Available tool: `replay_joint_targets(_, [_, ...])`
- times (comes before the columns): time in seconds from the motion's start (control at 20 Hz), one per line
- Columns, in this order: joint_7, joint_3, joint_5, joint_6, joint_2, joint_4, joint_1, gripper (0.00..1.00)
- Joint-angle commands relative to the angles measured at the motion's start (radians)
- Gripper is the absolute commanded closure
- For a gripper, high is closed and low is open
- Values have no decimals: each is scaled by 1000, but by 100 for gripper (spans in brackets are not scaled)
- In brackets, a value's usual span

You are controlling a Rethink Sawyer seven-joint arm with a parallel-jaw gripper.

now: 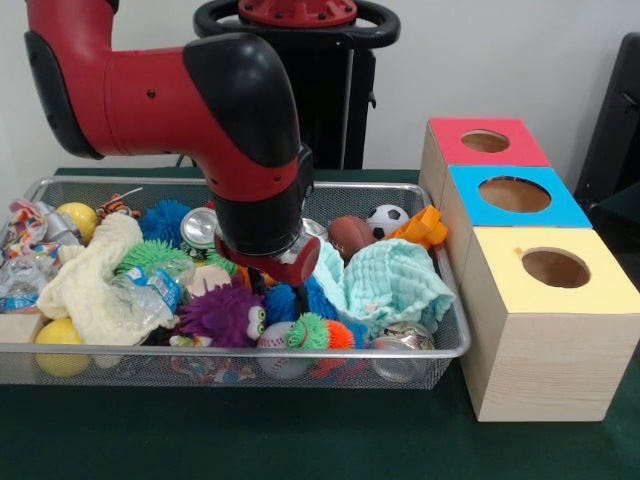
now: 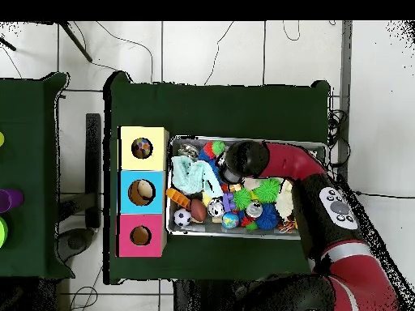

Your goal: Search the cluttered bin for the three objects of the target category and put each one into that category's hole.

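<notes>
The wire mesh bin (image 1: 452,342) is full of toys and cloths; it also shows in the overhead view (image 2: 318,146). A cream knitted cloth (image 1: 92,282) lies at its left. A mint cloth (image 1: 392,285) lies at its right, near the boxes, and shows in the overhead view (image 2: 190,174). A white multicoloured cloth (image 1: 24,232) seems bunched at the far left. My gripper (image 1: 280,295) is open and reaches down among spiky balls at the bin's middle, holding nothing I can see. The yellow-topped box's hole (image 1: 555,268) is nearest the camera. From above, that hole (image 2: 142,147) shows something colourful inside.
The blue-topped box (image 1: 560,208) and the red-topped box (image 1: 450,138) stand behind the yellow one. The bin also holds a purple furry toy (image 1: 222,315), spiky balls, a toy football (image 1: 350,235), a small soccer ball (image 1: 387,218), orange blocks (image 1: 425,228), cans and yellow balls.
</notes>
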Motion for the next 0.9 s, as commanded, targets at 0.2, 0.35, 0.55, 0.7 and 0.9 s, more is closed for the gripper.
replay_joint_targets(0.2, [25, -10, 61, -2, 46, 59, -32, 0])
replay_joint_targets(0.35, [22, -6, 83, 14, 39, 63, -34, 0])
replay_joint_targets(0.55, [9, -6, 91, 10, 37, 61, -33, 0])
replay_joint_targets(0.7, [7, -8, 82, -30, 23, 94, -33, 0])
replay_joint_targets(0.9, [-3, -16, 51, -72, 3, 125, -28, 0])
